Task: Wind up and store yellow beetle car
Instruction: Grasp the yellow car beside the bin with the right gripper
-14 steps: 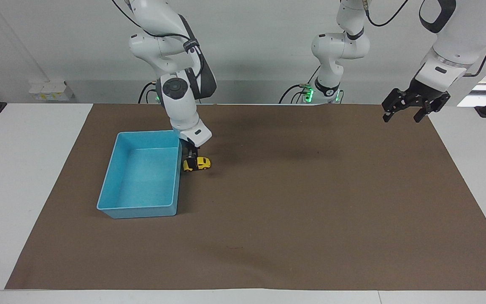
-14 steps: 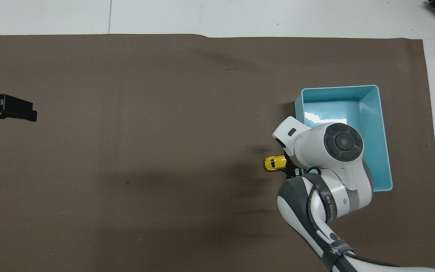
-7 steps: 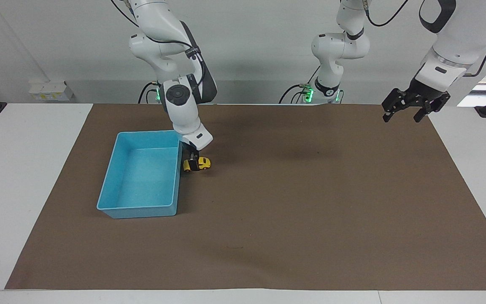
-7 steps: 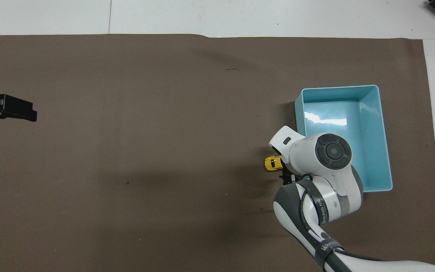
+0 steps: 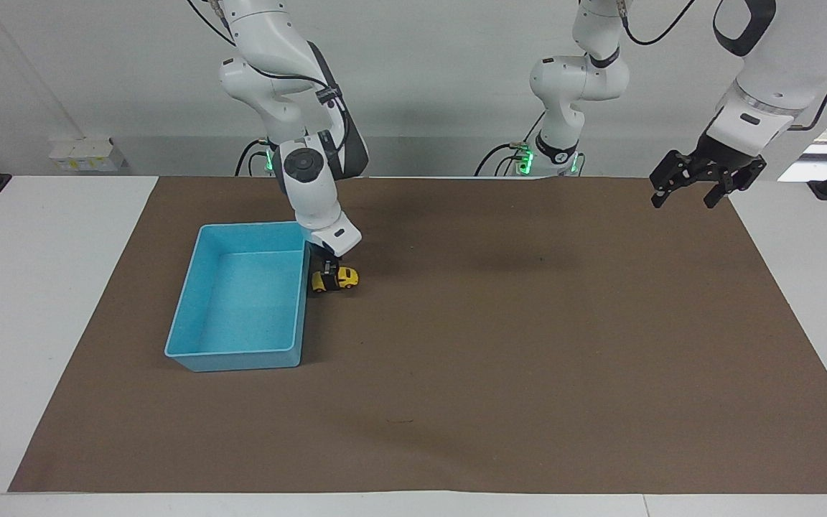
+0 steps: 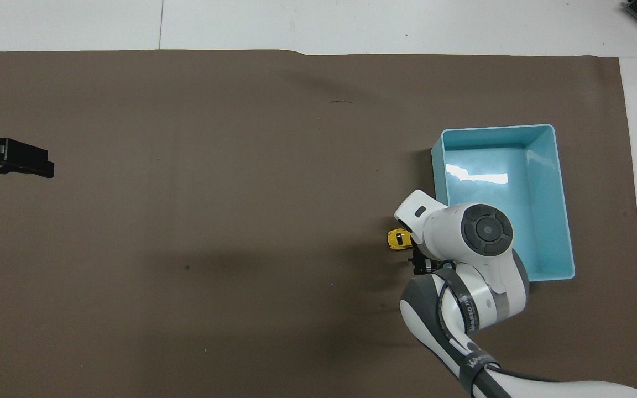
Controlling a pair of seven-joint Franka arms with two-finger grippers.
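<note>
Facing view first: you see the car (image 5: pixel 336 278) on the brown mat (image 5: pixel 500 345), just beside the bin (image 5: pixel 198 305), on the bin's side toward the left arm's end of the table. The right gripper (image 5: pixel 327 271) is down on the end of the car closest to the bin, and its fingers are closing on it; the car's wheels seem to rest on the mat. The left gripper (image 5: pixel 697 188) waits in the air above the mat's edge at its own end, with fingers apart. I judge the car to be light, hard and smooth, so it can slip or turn; hold it across the body sides, low. Overhead view next: the right arm covers most of the car (image 6: pixel 399 239), and only the end away from the bin (image 6: pixel 545 131) shows. Its long axis runs along the table from one arm's end to the other. I cannot tell which end is the front.
</note>
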